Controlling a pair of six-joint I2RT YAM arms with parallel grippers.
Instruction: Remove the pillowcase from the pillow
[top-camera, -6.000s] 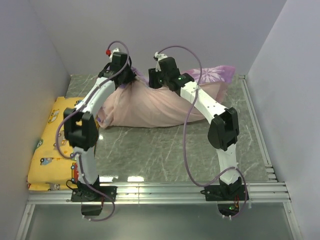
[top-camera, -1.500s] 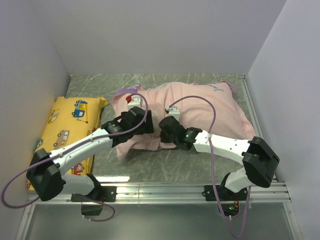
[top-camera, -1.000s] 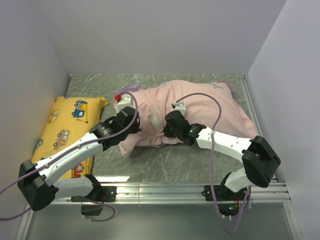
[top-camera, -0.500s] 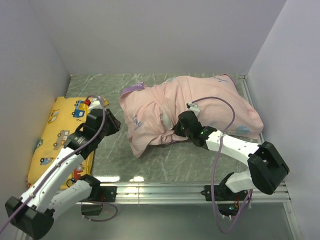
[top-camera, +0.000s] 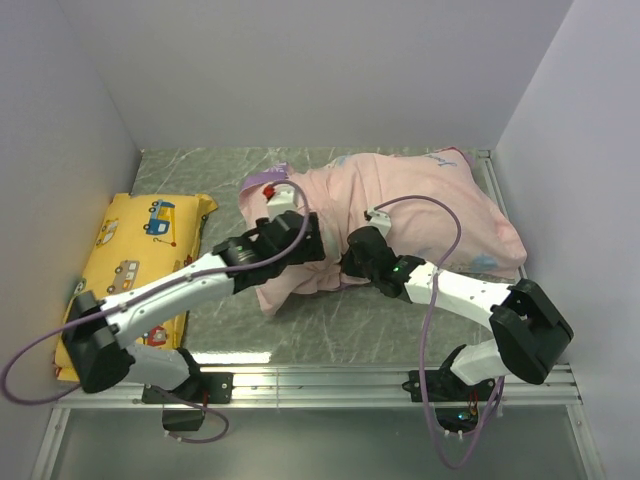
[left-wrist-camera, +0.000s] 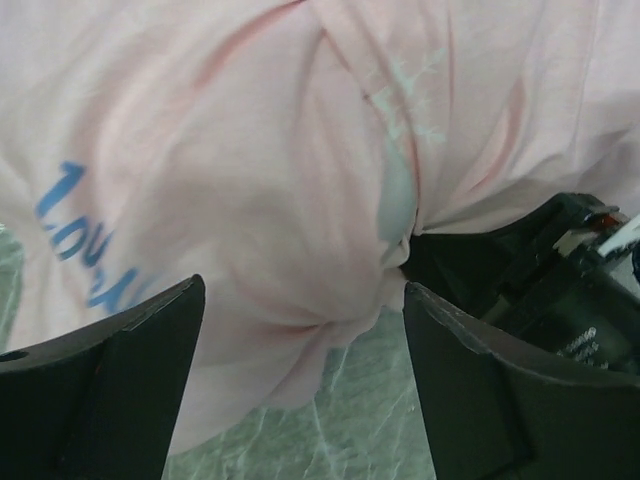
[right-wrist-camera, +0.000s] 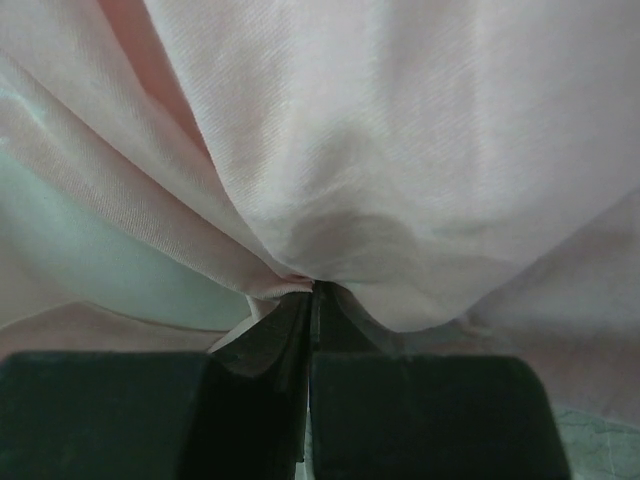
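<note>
Left gripper (left-wrist-camera: 302, 298), away by the yellow cartoon-print pillow (top-camera: 130, 262) a moment ago, is back, jaws wide at the pale pink fabric pillowcase (top-camera: 420, 205) mid-table. Right gripper (right-wrist-camera: 312, 292) stays clamped on its bunched fold. Regrasp likely; white pillow unseen, presumably still inside.

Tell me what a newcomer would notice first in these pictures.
The big rumpled pink pillowcase fills the back right of the table, printed side outward. At its near edge the right gripper is shut on a pinch of its fabric, while the left gripper faces it with jaws wide open. A yellow pillow with cartoon vehicles lies at the far left.
</note>
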